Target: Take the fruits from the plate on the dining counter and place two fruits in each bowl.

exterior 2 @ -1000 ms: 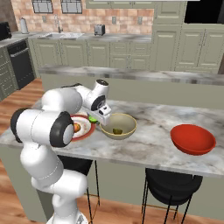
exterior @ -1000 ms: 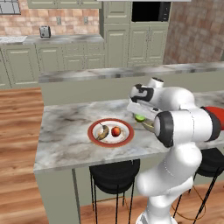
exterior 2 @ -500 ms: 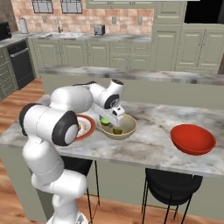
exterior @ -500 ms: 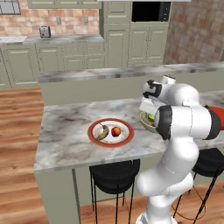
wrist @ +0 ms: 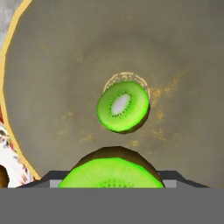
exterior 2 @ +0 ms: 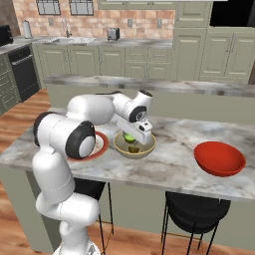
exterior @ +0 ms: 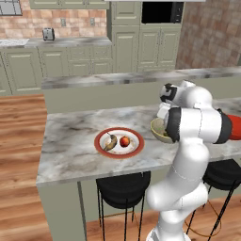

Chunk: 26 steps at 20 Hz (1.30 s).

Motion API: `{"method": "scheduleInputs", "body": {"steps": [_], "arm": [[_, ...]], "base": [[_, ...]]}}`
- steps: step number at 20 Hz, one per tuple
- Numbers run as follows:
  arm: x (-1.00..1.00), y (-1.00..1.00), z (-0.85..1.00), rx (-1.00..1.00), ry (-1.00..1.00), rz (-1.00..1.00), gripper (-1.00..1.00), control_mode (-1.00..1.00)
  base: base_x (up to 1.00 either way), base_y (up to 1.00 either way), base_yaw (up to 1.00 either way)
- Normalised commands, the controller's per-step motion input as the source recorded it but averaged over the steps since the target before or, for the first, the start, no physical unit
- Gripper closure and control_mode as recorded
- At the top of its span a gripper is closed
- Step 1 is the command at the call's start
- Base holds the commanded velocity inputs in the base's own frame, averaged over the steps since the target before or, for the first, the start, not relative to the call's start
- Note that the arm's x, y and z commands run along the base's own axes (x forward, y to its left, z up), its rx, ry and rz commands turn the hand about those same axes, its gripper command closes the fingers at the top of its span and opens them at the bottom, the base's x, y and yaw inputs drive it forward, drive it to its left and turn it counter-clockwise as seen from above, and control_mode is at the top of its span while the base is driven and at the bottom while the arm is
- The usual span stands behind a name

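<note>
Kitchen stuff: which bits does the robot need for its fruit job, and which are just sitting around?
Needed: plate, banana, red fruit, held green fruit, second green fruit, tan bowl, red bowl, counter.
Just sitting around: toaster, stools.

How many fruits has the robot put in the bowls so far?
One green fruit already lies in the tan bowl. The gripper holds a second green fruit right above it. The banana and red fruit wait on the plate; the red bowl has none.
</note>
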Motion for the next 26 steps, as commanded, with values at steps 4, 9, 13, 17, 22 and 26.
{"method": "scheduleInputs", "body": {"steps": [4,9,13,17,22,26], "arm": [[0.14,0.00,-0.25,0.00,0.00,0.00,1.00,-1.00],[0.22,0.01,-0.19,0.00,0.00,0.00,1.00,-1.00],[0.34,0.02,-0.17,0.00,0.02,0.02,1.00,-1.00],[0.41,0.05,-0.17,0.00,0.04,0.05,1.00,-1.00],[0.28,0.16,-0.16,-0.06,0.08,0.05,-1.00,-1.00],[0.15,0.12,-0.18,-0.04,0.06,0.03,-1.00,-1.00]], "base": [[0.00,0.00,0.00],[0.00,0.00,0.00],[0.00,0.00,0.00],[0.00,0.00,0.00],[0.00,0.00,0.00],[0.00,0.00,0.00]]}}
